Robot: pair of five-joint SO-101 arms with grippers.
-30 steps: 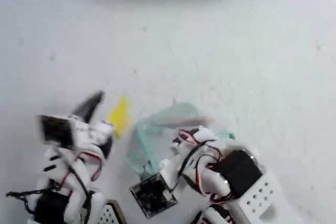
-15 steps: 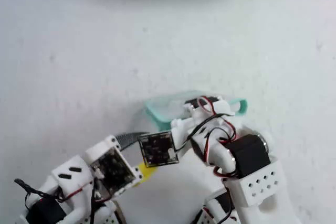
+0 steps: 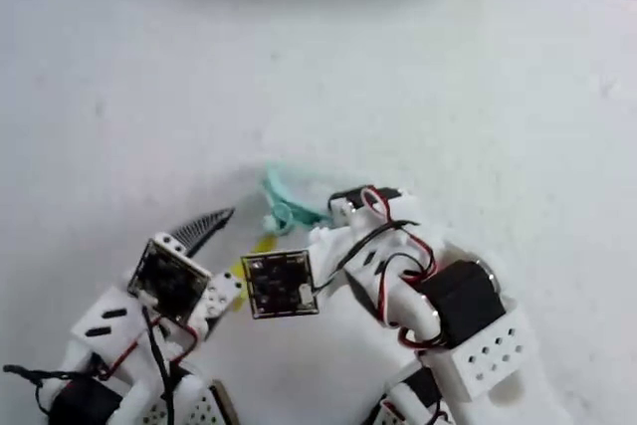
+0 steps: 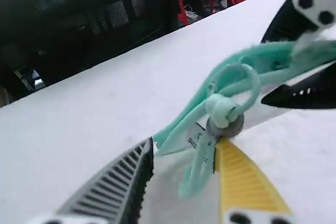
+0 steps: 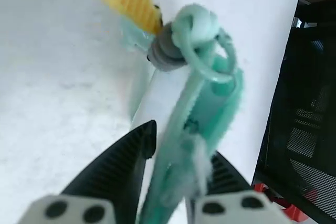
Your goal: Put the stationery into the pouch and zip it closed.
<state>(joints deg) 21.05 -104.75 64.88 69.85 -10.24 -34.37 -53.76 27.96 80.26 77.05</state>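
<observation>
White bench (image 3: 448,77), dark room (image 4: 79,14) behind. My right pincer (image 5: 181,150) clamps the pouch (image 3: 279,196) near the front edge; left pincer (image 4: 185,145) gapes just beside the zip pull (image 4: 226,121). I'd close squarely on the pull, then draw straight.

I'm looking at a flat white tabletop (image 3: 418,77) with faint grey specks. It runs ahead of both sets of jaws to a straight far edge. The one loose item over it is a translucent, teal-edged zip pouch (image 5: 220,93), pinched edge-on between the jaws of the right gripper (image 5: 181,145). Its zip end sits between the spread jaws of the left gripper (image 4: 185,145). I can't tell whether it touches the surface.
</observation>
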